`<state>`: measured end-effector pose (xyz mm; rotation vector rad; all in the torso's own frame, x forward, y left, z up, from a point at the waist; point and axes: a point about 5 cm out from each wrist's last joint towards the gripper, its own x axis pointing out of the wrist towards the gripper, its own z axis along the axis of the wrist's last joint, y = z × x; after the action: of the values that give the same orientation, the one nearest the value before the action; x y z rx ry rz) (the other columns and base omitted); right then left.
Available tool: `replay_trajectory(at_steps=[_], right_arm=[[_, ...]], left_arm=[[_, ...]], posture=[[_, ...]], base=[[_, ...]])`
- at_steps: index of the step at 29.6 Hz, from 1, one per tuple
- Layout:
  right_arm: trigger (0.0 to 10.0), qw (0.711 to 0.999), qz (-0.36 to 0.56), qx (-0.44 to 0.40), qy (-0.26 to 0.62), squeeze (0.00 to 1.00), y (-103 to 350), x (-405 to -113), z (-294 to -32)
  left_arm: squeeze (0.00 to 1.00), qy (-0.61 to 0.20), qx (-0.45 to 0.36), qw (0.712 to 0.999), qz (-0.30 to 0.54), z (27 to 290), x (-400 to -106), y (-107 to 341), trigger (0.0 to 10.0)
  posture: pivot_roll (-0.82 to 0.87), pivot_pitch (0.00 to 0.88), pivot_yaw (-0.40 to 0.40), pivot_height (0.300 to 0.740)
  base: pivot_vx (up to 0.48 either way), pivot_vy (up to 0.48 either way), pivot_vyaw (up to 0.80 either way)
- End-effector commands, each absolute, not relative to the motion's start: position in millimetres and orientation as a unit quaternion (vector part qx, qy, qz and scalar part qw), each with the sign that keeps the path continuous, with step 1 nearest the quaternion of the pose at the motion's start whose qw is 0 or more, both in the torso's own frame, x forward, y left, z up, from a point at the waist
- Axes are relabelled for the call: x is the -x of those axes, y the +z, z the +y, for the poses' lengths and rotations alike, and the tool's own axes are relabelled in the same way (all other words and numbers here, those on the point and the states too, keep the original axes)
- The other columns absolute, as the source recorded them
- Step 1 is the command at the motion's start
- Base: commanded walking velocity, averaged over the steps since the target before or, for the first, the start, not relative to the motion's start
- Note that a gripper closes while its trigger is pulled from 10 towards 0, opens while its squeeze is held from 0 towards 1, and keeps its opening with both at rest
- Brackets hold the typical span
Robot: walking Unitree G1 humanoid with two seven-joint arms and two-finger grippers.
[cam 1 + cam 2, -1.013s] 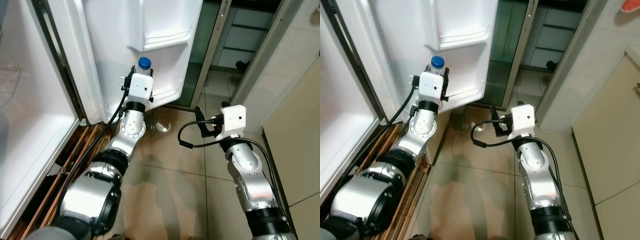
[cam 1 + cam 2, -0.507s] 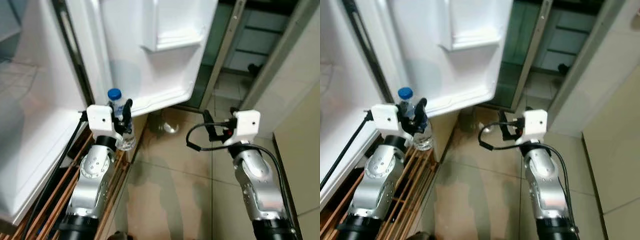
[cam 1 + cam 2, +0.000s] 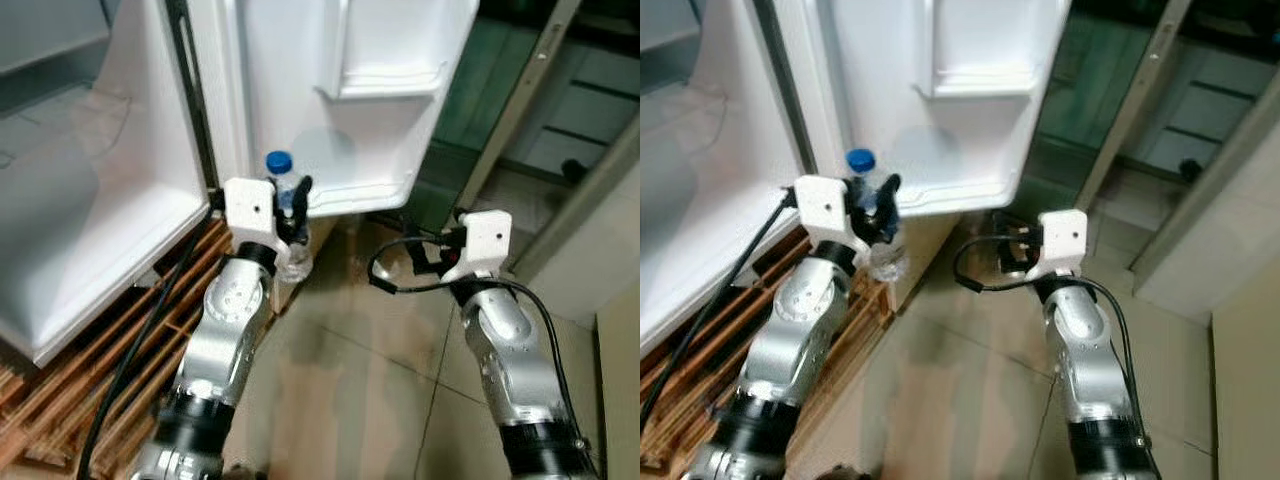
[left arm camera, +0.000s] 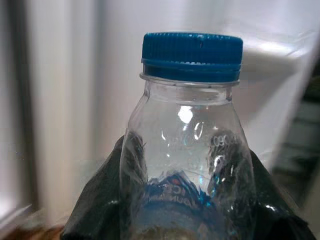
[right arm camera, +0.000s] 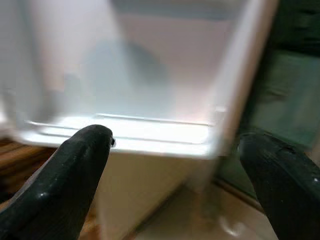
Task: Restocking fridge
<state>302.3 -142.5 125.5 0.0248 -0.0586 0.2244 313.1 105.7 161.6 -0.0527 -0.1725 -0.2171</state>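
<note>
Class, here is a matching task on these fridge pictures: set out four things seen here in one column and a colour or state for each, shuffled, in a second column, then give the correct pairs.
Things
1. bottle cap
2. left gripper
3. right gripper
4. fridge door

Colours or states
A. swung open, white inside
B. jaws apart, holding nothing
C. blue
D. shut on the water bottle

Pairs: 1-C, 2-D, 3-B, 4-A
</note>
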Motion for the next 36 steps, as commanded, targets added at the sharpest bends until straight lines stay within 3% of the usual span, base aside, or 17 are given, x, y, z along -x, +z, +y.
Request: replay_trajectory(at_steps=[1,4,11,13,15,20,27,36], right_arm=[[10.0,0.995,-0.032,-0.003,0.096,0.18,127,-302,-153],[10.0,0.995,-0.035,0.001,0.096,0.16,127,-302,-152],[10.0,0.997,-0.025,-0.02,0.07,0.14,123,-300,-157],[10.0,0.998,-0.019,-0.031,0.053,0.13,120,-295,-164],[10.0,0.999,-0.012,-0.01,0.049,0.13,115,-280,-174],[10.0,0.999,0.002,0.001,0.044,0.13,108,-269,-184],[10.0,0.998,-0.01,0.001,0.063,0.13,113,-288,-170],[10.0,0.997,-0.016,-0.001,0.072,0.14,115,-292,-164]], left_arm=[[0.0,-0.111,0.042,0.989,-0.091,100,-315,168,10.0],[0.0,-0.081,0.016,0.991,-0.103,101,-319,172,10.0],[0.0,-0.094,0.014,0.992,-0.085,107,-318,165,10.0],[0.0,-0.09,0.004,0.993,-0.077,117,-312,160,10.0],[0.0,-0.074,-0.02,0.996,-0.038,144,-288,142,10.0],[0.0,-0.047,-0.015,0.998,-0.033,163,-260,140,10.0],[0.0,-0.051,0.01,0.993,-0.108,135,-288,179,10.0],[0.0,-0.099,0.01,0.987,-0.125,116,-284,188,10.0]], posture=[[-0.1,0.0,-0.035,0.74],[-0.11,0.0,-0.034,0.74],[-0.1,0.0,-0.025,0.74],[-0.1,0.0,-0.022,0.74],[-0.09,0.0,-0.018,0.74],[-0.08,0.0,-0.025,0.74],[-0.08,0.0,-0.038,0.74],[-0.08,0.0,-0.028,0.74]], base=[[0.0,-0.424,0.59],[0.431,-0.09,0.2],[0.0,0.0,0.0],[0.0,0.0,0.0],[0.0,0.0,0.0],[0.0,0.0,0.0],[0.343,0.0,0.0],[0.48,0.0,0.0]])
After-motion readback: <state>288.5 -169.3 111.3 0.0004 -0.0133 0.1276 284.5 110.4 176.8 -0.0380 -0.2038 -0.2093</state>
